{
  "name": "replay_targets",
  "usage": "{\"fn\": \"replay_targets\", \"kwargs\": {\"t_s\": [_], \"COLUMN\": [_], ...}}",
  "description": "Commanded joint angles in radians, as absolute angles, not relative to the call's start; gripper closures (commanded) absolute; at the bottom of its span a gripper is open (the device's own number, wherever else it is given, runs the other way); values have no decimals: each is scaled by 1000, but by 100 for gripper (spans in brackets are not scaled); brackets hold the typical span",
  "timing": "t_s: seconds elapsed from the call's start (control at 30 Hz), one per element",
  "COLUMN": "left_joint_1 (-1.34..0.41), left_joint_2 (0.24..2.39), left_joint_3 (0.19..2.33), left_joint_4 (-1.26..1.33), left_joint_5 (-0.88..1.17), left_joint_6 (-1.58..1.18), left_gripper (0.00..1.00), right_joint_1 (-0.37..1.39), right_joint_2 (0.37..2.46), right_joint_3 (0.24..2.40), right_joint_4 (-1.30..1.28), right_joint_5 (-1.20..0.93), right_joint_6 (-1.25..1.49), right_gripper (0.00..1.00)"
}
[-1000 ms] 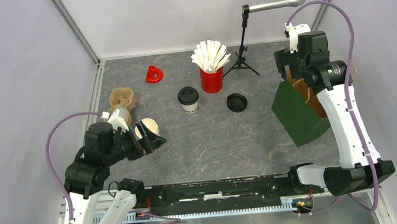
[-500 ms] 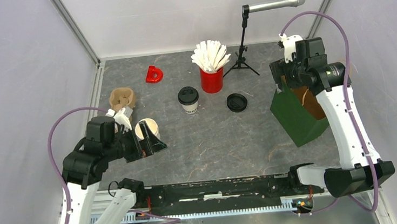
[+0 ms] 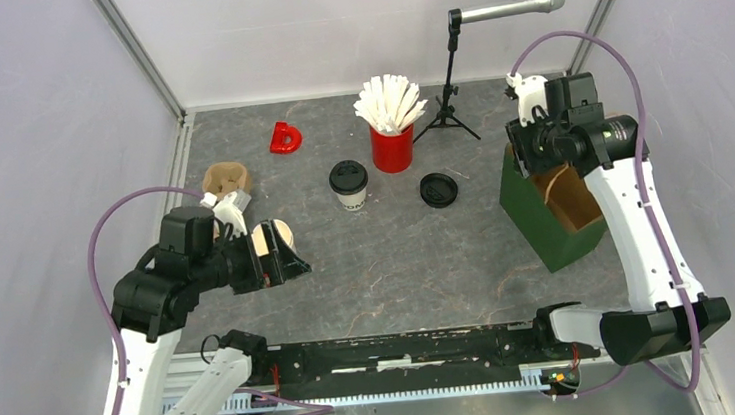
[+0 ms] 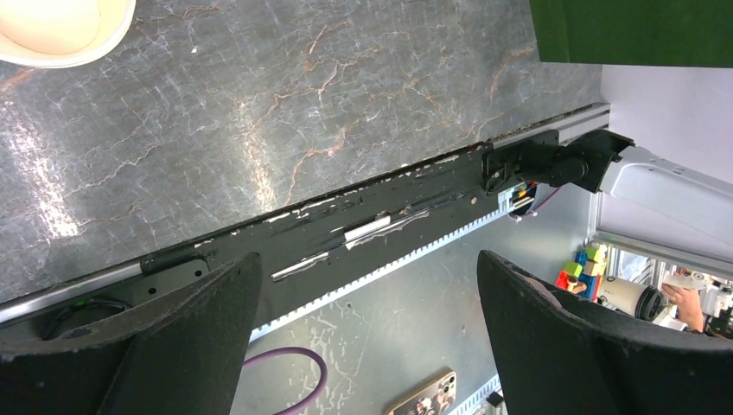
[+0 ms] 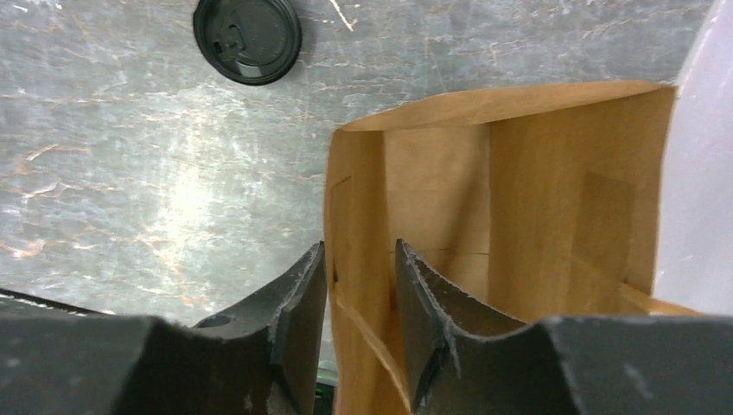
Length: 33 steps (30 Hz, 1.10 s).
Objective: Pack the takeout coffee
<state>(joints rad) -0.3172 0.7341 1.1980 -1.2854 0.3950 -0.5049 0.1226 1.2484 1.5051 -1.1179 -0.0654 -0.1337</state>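
**Right arm at the bag, left arm beside the open cup**

From above: the left gripper (image 3: 283, 260) hangs raised at the near left, just beside the uncovered cup (image 3: 273, 238). The lidded cup (image 3: 348, 184) stands mid-table in front of the red cup of sticks (image 3: 392, 147), with the loose lid (image 3: 438, 189) to its right. The right gripper (image 3: 527, 153) sits at the far left corner of the green bag (image 3: 541, 222). Left wrist: the jaws are spread wide with the black rail and a purple cable between them, and the uncovered cup (image 4: 52, 35) shows in the top corner. Right wrist: the fingers (image 5: 294, 320) straddle the bag's brown wall with a narrow gap. Whether they pinch it, I cannot tell.
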Motion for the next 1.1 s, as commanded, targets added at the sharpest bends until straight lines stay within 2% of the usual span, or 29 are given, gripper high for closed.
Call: {"fn": "replay_targets", "kwargs": {"t_s": [0.0, 0.13, 0.27, 0.47, 0.57, 0.63, 0.73, 0.77, 0.87, 1.07], "left_joint_1": [-324, -323, -324, -329, -331, -331, -333, -333, -334, -336], "left_joint_2": [726, 729, 731, 734, 735, 734, 731, 730, 726, 721], "left_joint_3": [1208, 1213, 1222, 1222, 1226, 1224, 1224, 1226, 1234, 1234], "left_joint_4": [-1276, -1278, -1278, -1266, -1264, -1258, -1259, -1261, -1275, -1280], "left_joint_5": [400, 399, 398, 409, 410, 412, 423, 425, 424, 420], "left_joint_6": [-462, -460, -460, -467, -471, -473, -475, -475, -467, -463], "left_gripper": [0, 0, 0, 0, 0, 0, 0, 0, 0, 0], "right_joint_1": [123, 123, 122, 123, 123, 123, 123, 122, 123, 122], "right_joint_2": [1254, 1267, 1218, 1164, 1179, 1210, 1245, 1244, 1239, 1223], "right_joint_3": [1604, 1681, 1665, 1632, 1725, 1827, 1930, 1938, 1935, 1820], "right_joint_4": [-1178, -1256, -1255, -1255, -1250, -1248, -1203, -1193, -1186, -1211], "right_joint_5": [-115, -128, -186, -221, -167, -132, -79, -32, 97, 226], "right_joint_6": [-121, -98, -31, 32, 31, 24, 35, 35, 26, -60], "right_gripper": [66, 87, 98, 99, 68, 55, 20, 12, 3, 2]}}
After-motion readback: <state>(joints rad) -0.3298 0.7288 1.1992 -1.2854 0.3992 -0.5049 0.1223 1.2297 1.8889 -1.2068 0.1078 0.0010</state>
